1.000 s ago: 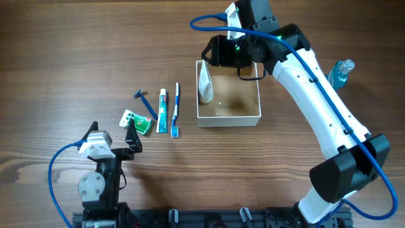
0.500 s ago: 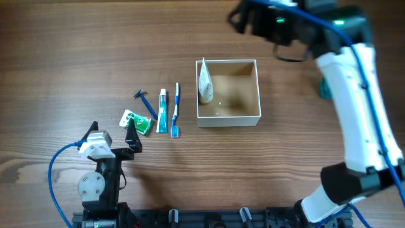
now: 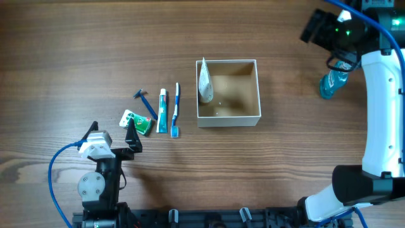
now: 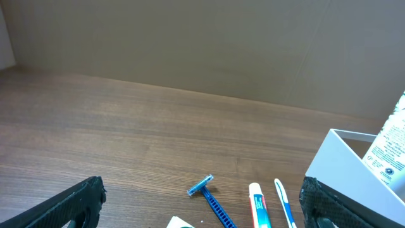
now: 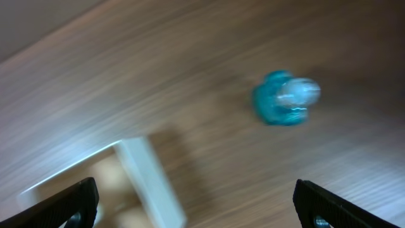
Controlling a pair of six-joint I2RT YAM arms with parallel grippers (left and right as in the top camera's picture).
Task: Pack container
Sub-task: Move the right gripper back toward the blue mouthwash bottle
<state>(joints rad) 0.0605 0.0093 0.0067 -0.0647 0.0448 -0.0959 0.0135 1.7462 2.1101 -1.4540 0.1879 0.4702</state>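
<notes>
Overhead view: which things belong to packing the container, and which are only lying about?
Belong to the job: container; white tube, already inside it; razor; toothpaste; toothbrush; green packet; probably also the blue bottle.

Only lying about: no loose clutter that I can see; only the rig's black front rail.

The left arm (image 3: 95,183) is kept folded low at the near edge, and the left gripper (image 3: 112,128) is held wide open and empty. The right arm (image 3: 381,107) is stretched far out, its white links bent at the black elbow. The right gripper (image 5: 197,212) is spread fully apart, with nothing held between the fingers.
</notes>
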